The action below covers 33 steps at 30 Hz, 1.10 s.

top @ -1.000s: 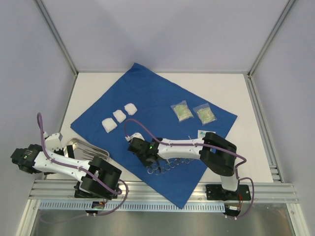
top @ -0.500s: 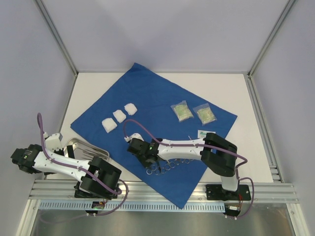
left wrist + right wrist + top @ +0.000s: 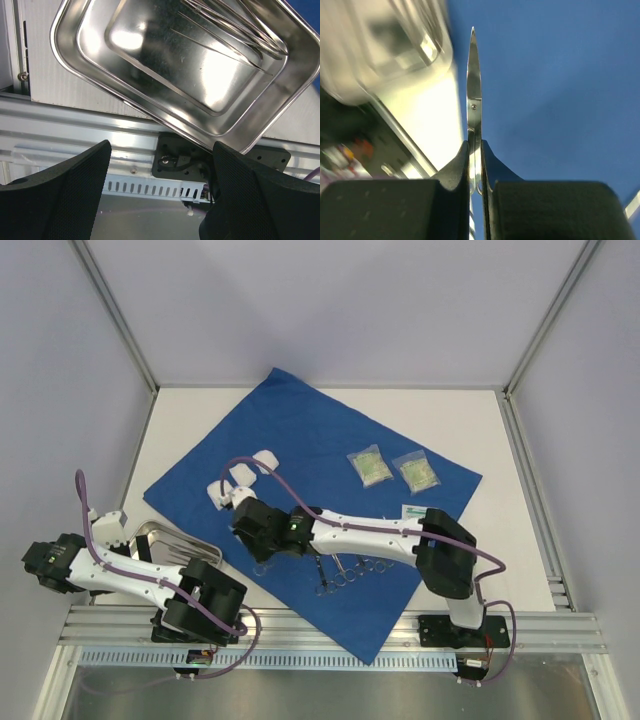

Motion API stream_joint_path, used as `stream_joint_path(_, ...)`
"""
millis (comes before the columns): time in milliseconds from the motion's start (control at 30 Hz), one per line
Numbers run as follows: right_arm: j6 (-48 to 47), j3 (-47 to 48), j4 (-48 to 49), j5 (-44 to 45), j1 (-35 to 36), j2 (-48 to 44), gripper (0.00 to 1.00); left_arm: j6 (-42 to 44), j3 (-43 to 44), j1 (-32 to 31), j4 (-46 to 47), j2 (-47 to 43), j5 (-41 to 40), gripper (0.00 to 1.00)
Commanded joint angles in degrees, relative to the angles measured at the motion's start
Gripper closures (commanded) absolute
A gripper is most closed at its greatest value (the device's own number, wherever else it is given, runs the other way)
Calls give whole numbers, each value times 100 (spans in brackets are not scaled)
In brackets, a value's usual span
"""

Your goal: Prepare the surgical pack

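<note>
Steel scissors [image 3: 474, 85] pinched in right hand [image 3: 475, 146] (blue drape [image 3: 550, 100] below).

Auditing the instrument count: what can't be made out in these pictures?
Left wrist: tray and its instruments cut off by top edge.
Right wrist: scissors handles hidden by right gripper's jaws; left background blurred.
Top view: label print too small to read.

Beside the right hand [image 3: 475, 146], steel tray [image 3: 160, 533] and gauze pads [image 3: 266, 460] crowd close.
</note>
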Motion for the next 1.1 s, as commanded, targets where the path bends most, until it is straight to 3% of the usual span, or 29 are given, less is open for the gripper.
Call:
stream_joint_path(0,-342,1009,944,-125,13,511,100,113,11,34,16,-14,252,9)
stream_joint_path(267,-18,3285,1358,-826,31,2207,100,200,240,34,-344,-260,384,9)
stream_joint_path(700,422,4333,1710,-1013,443,3280,100,368,1093,34,-1391,-980,972,6)
stream_joint_path(833,484,4000,1973,-916,496,3158,100,447,1119,34,-1531,-1077,981,6)
stream_joint_path(1067,185,5062,543,-1320,540,3711,100,456,1154,34,-1514,-1104,999,5)
